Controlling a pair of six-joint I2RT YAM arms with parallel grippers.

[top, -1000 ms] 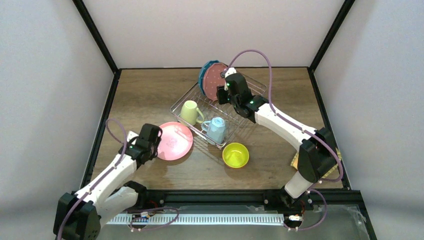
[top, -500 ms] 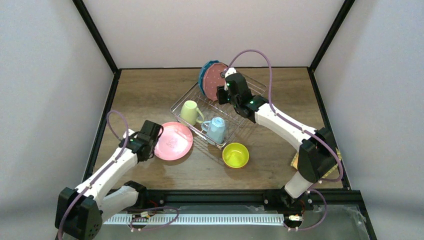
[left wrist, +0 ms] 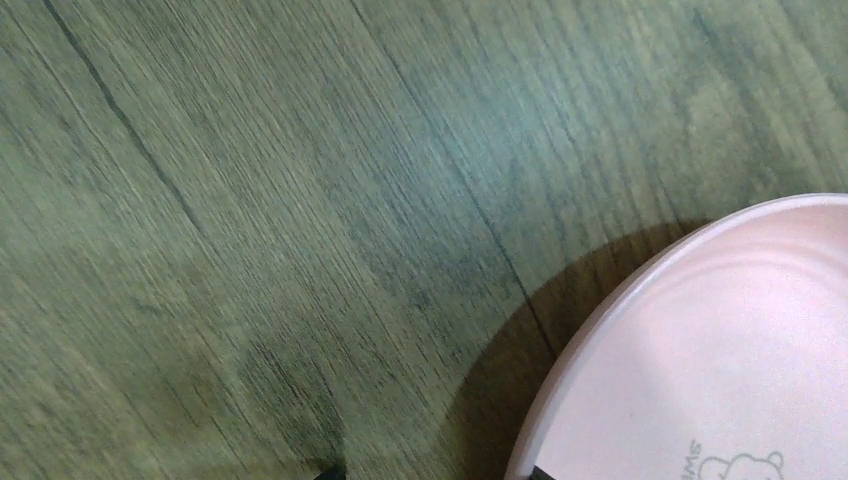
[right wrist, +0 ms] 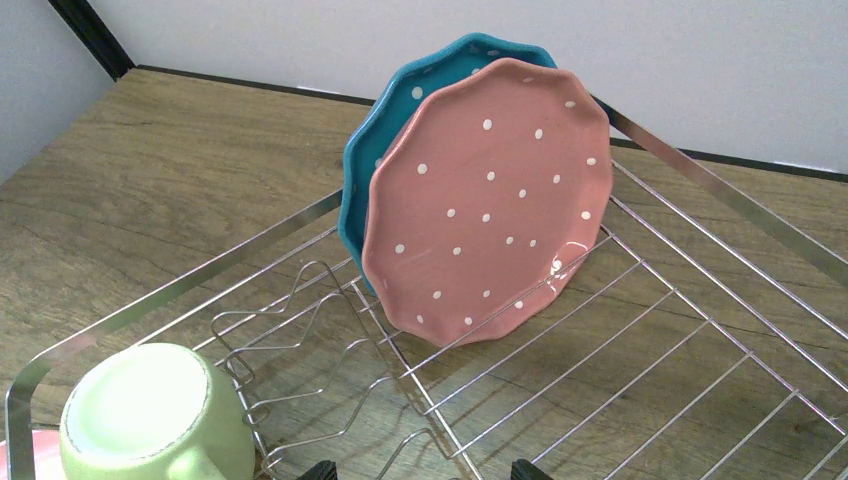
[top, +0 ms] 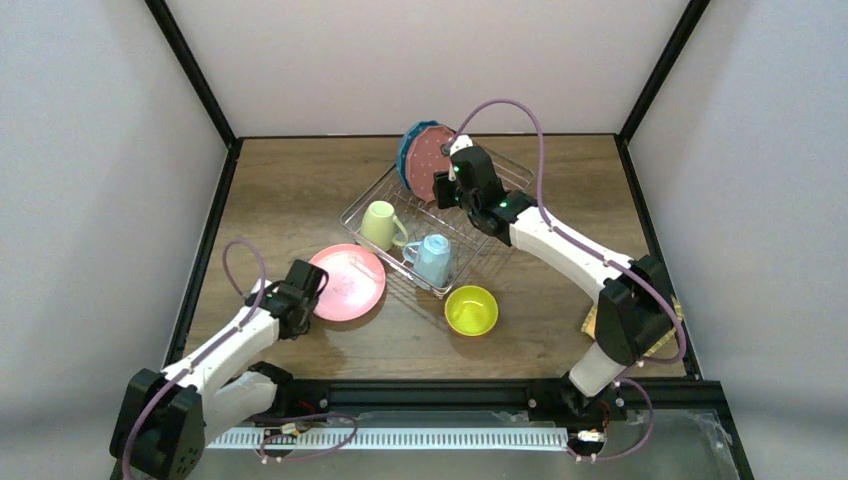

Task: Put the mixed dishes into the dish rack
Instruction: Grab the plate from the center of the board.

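The dish rack (top: 375,192) holds a blue dotted plate (top: 410,148) and a pink dotted plate (top: 430,168) upright at its far end, plus a pale green mug (top: 378,225) and a light blue mug (top: 433,258). My right gripper (top: 443,188) hovers open over the rack, just in front of the pink dotted plate (right wrist: 490,200); nothing is between its jaws (right wrist: 425,470). A plain pink plate (top: 347,282) lies flat on the table left of the rack. My left gripper (top: 316,292) is open at its near-left rim (left wrist: 720,370), one fingertip (left wrist: 535,472) over the plate edge.
A lime bowl (top: 471,309) sits on the table in front of the rack. A yellow patterned cloth (top: 590,322) shows partly behind the right arm's base. Black frame posts and pale walls enclose the wooden table (top: 290,190).
My left gripper has drawn back slightly toward the near edge, along the pink plate's rim. The right arm and the dishes have not moved.
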